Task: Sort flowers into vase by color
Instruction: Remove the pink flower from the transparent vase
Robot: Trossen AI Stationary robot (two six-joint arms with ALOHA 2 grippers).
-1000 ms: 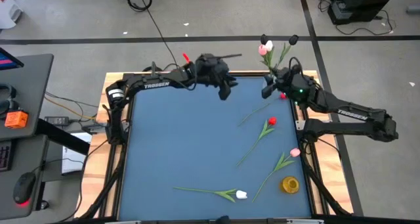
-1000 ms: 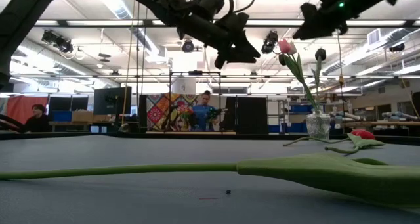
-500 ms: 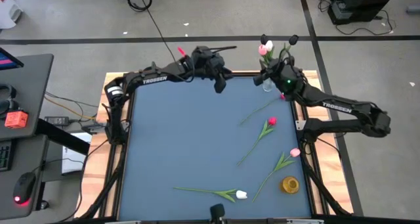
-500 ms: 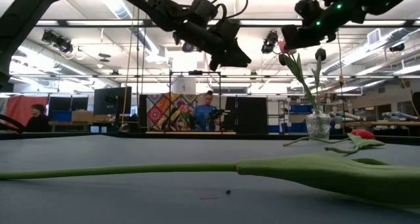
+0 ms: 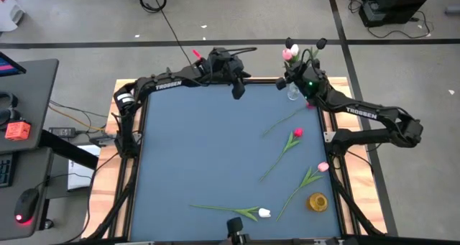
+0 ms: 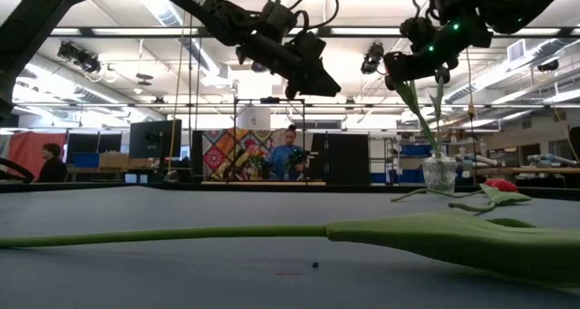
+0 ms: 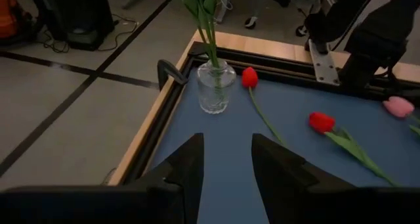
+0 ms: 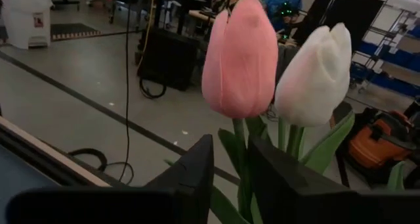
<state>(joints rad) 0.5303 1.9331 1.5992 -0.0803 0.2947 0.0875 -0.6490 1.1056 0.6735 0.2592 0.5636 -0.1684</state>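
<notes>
The glass vase (image 5: 293, 93) stands at the surface's (image 5: 201, 151) far right corner, holding pink, white and black flowers (image 5: 290, 52). More flowers lie right and near; the left half is bare but for a white tulip's stem. The right gripper (image 5: 295, 76) hovers by the stems, fingers parted around the pink one. The left gripper (image 5: 238, 91) hangs at the far edge, released.

We see two arms built of dark, nearly black segments, each forearm lettered "TROSSEN" in white. A silver ring marks the left arm's base joint. Black cables loop off the wrist above the left end effector (image 5: 237, 89), whose fingers (image 7: 187, 175) are flat, matte black blades. A green light glows on the wrist behind the right end effector (image 5: 293, 77), and its fingers (image 8: 197, 168) show the same dark wedge shape.
</notes>
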